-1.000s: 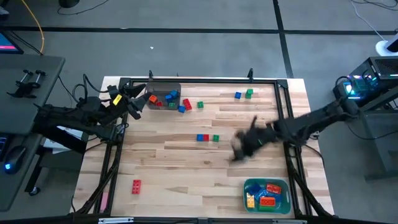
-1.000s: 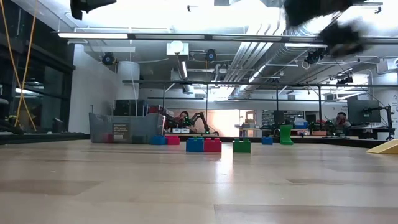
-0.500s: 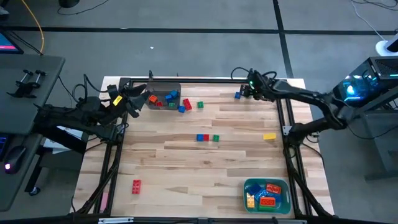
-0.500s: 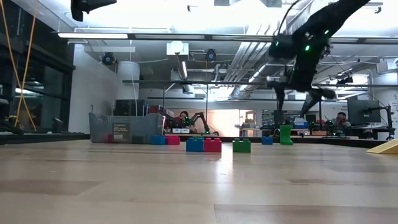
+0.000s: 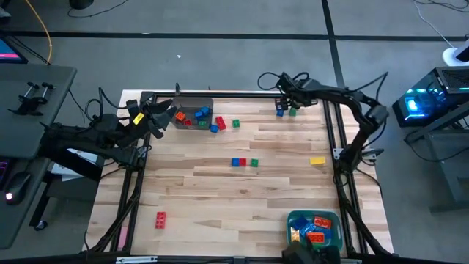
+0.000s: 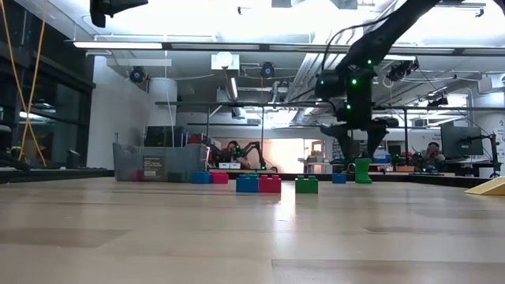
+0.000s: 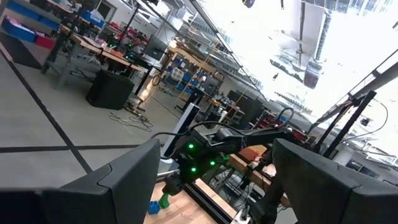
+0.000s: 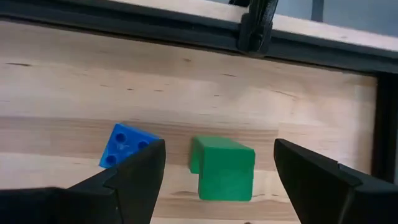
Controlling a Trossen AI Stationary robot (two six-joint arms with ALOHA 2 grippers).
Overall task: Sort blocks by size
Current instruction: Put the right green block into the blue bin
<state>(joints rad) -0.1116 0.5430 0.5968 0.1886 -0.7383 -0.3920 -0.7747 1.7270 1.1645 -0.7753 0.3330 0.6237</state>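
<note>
So the right gripper [image 5: 287,105] sits at the upper right of the overhead shot, right over a pair of blocks by the back rail. Its jaws stand wide open with nothing in them. In its own wrist shot the green block [image 8: 222,167] sits almost dead centre between the two fingers, low in the frame, and the blue block [image 8: 124,145] is just beside it to the left, apart but close.

My take on doing this pick well: drop straight down so the fingers straddle only the green one. The blue neighbour is close enough that a finger could clip it and shove both around, so I'd line up carefully before closing. The rail is near too, so no drifting toward it.

The left gripper [image 5: 156,117] waits at the upper left of the overhead view, open and empty, next to the grey bin [image 5: 192,116], which has small blocks in it. A teal bin [image 5: 315,228] at the lower right holds bigger ones. Loose blocks elsewhere: a blue-red-green cluster [image 5: 244,162] mid-table, a yellow block [image 5: 317,160] right of it, a red block [image 5: 160,218] lower left.
</note>
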